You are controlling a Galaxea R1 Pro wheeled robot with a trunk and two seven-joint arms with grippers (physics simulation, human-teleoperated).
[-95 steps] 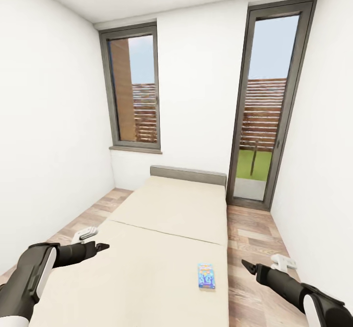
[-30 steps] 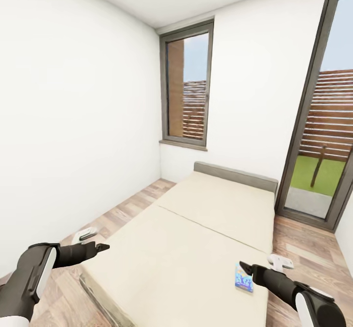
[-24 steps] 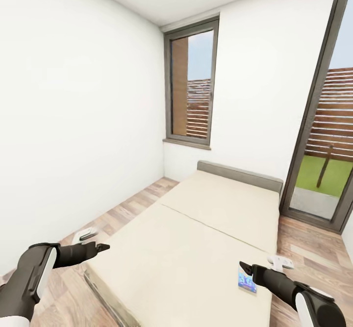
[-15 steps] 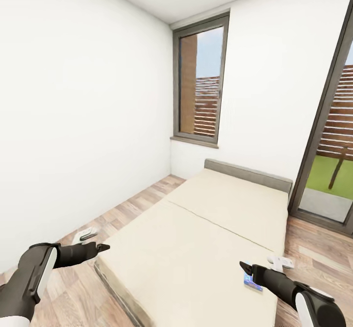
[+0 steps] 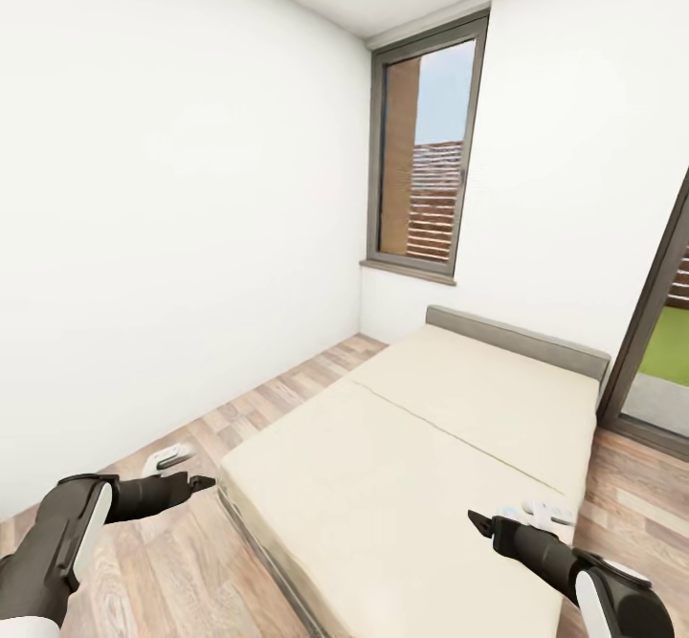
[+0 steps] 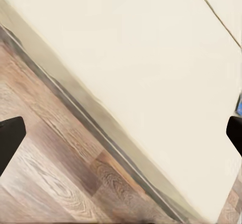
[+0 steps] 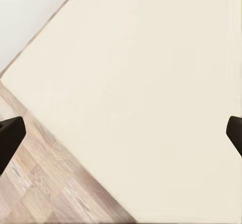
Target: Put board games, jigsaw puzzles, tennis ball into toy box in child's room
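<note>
I face the bed (image 5: 421,466) in the child's room, its two beige mattress sections running toward a low grey headboard (image 5: 517,340). My left gripper (image 5: 199,481) hangs open over the wood floor beside the bed's near corner. My right gripper (image 5: 477,520) is open above the mattress's near right part. The left wrist view looks over the bed's edge (image 6: 101,128), and a thin blue sliver (image 6: 239,104) on the mattress is the edge of a board game. Between the right fingertips lies bare mattress (image 7: 146,93). The other board games, table, toy box, jigsaw puzzles and tennis ball are out of view.
A white wall (image 5: 172,217) runs along the left, with a strip of plank floor (image 5: 277,399) between it and the bed. A tall grey-framed window (image 5: 426,155) stands behind the headboard, and a glass door (image 5: 660,351) at the far right.
The camera has swung left, so the bed and windows sit further right in the picture. The light blue board game has passed behind my right arm. Both arms keep their pose.
</note>
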